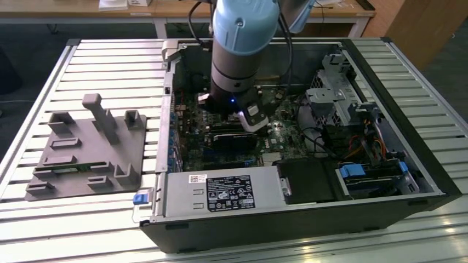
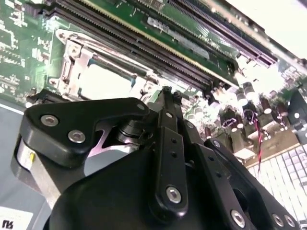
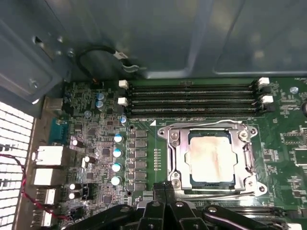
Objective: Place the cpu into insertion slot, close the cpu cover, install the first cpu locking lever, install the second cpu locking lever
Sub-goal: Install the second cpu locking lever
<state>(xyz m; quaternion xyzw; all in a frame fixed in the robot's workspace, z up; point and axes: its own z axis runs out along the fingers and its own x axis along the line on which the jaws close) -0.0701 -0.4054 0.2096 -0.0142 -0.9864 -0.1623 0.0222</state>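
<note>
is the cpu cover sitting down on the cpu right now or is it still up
Touching, it seems: in the first wrist view the cpu cover lies flat, framing the cpu, whose top shows through its window. The gripper sits at the socket's edge.

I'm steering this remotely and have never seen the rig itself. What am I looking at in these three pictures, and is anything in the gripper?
The exterior view looks down on an open computer case on a slatted table, with the robot arm reaching inside. A grey fixture lies at that view's left. Both wrist views ride on the arm. The first shows the green board with the cpu seated in the insertion slot, the cpu cover shut over it. The gripper sits at the socket's edge; it holds nothing.
</note>
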